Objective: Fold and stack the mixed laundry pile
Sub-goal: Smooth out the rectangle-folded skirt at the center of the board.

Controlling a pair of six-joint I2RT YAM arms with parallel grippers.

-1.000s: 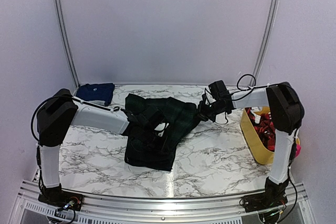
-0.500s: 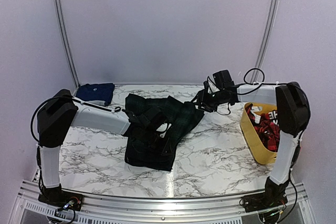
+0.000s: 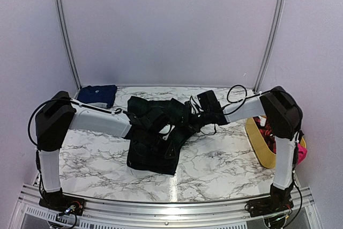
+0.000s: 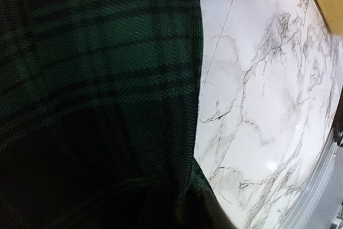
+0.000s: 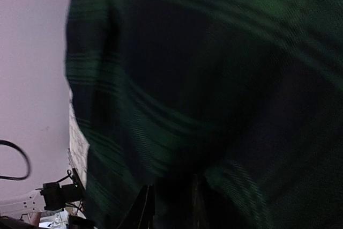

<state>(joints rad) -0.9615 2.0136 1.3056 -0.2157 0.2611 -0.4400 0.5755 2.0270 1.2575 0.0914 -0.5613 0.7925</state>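
Note:
The dark green-and-navy plaid garment (image 3: 155, 140) lies crumpled in the middle of the marble table (image 3: 220, 159). My left gripper (image 3: 146, 124) rests on its lower part. In the left wrist view the plaid garment (image 4: 96, 89) covers the jaws, and the cloth gathers toward them. My right gripper (image 3: 189, 122) is at the garment's right edge. In the right wrist view the plaid garment (image 5: 203, 79) drapes over the jaws, bunched between the dark fingers (image 5: 143, 207). A folded navy-blue cloth (image 3: 98, 94) sits at the back left.
A yellow tub (image 3: 261, 148) stands at the right edge of the table. It holds a red-and-black piece (image 3: 268, 128), and a pink piece (image 3: 304, 153) shows beside it. Pale walls close the back and both sides.
My right arm has swung left from the garment's right corner onto its right edge, which now bunches toward it. The left arm has barely moved.

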